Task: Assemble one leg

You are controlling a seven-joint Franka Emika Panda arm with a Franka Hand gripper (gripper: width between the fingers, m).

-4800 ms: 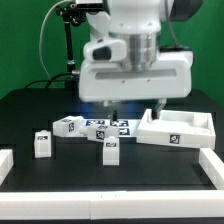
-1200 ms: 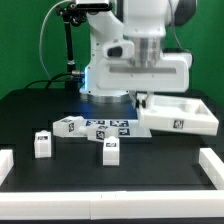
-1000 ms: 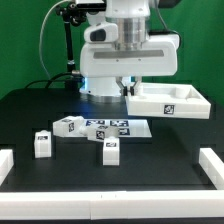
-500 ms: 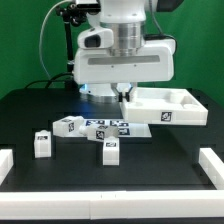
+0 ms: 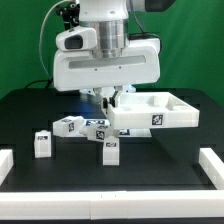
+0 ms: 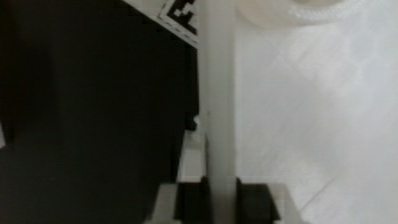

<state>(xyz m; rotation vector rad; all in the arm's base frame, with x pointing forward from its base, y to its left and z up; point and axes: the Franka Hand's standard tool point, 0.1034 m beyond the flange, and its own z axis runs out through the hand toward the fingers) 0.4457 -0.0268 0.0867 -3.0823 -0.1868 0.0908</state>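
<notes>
Four small white legs with square tags show in the exterior view: one (image 5: pixel 42 143) at the left, one (image 5: pixel 68 125) behind it and two (image 5: pixel 111 150) in the middle. My gripper (image 5: pixel 112 100) is shut on the left wall of the large white tray-like panel (image 5: pixel 160 112). It holds the panel above the table, over the middle legs. In the wrist view the gripper (image 6: pixel 222 196) clamps the panel's thin wall (image 6: pixel 221 120) between its dark pads. A round corner socket (image 6: pixel 294 10) shows on the panel.
The marker board (image 5: pixel 96 125) lies flat behind the middle legs, partly hidden by the held panel. White rails stand at the table's front left (image 5: pixel 5 160) and front right (image 5: pixel 212 163). A black stand with cables (image 5: pixel 66 40) rises at the back.
My gripper has carried the panel from the exterior view's right toward the left, so it now hangs over the marker board and the middle legs. The legs have not moved.
</notes>
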